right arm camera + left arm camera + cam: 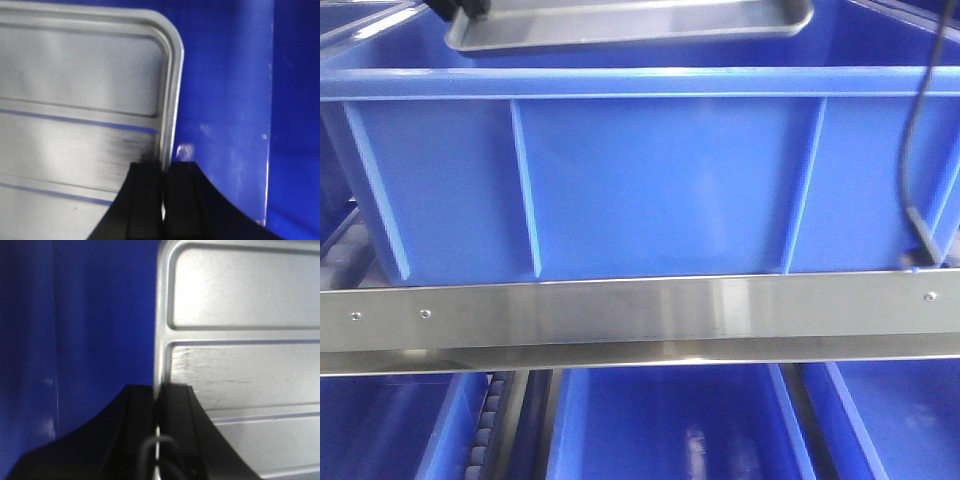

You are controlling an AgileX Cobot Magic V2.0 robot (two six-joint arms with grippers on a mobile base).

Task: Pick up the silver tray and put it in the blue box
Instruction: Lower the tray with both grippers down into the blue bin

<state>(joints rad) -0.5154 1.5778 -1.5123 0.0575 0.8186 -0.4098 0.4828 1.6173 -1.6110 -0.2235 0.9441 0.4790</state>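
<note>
Silver tray [240, 365], shiny, ridged, round-cornered, left fingers [177, 435] and right fingers [145, 200] clamping its rim

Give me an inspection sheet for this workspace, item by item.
Surface: steel rail runs in front of the blue box.
Job's things: silver tray held over the box opening.
Clutter: nothing seen.
Grippers: left gripper and right gripper each shut on a tray rim.
Cables: black cable hangs over the box's right side.
Surroundings: more blue crates and rollers below the rail.
</note>
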